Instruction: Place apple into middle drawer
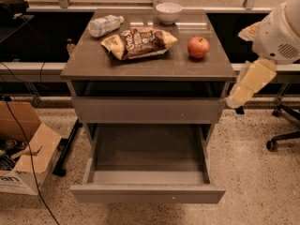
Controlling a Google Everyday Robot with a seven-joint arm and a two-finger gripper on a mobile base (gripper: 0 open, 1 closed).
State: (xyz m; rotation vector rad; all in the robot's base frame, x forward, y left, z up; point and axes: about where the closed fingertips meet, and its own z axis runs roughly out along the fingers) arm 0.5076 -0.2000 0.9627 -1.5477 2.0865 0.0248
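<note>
On the right half of the smooth, matte grey cabinet top sits the apple, red and glossy, with a paler yellowish patch near its upper side. It is round, so it shows no long axis, and which way its stem points cannot be made out. It stands apart from the crinkled brown snack bag to its left, whose length runs left to right with a slight tilt. A small white bowl, round and smooth, stands at the back edge, and a clear plastic bottle lies on its side at the back left, cap toward the right. Under the top is a dark slot, then a plain closed drawer front. Below that the middle drawer is pulled out toward the camera. It is a wide, shallow rectangular tray of flat grey panels, long axis left to right, with a handleless front. The robot's arm comes in from the right, a white rounded joint above a cream-coloured gripper finger slanting down and left. The gripper is at the arm's tip, higher than the cabinet top, near its right edge and well apart from the apple. It is open. An open cardboard box rests on the speckled floor at the left.
</note>
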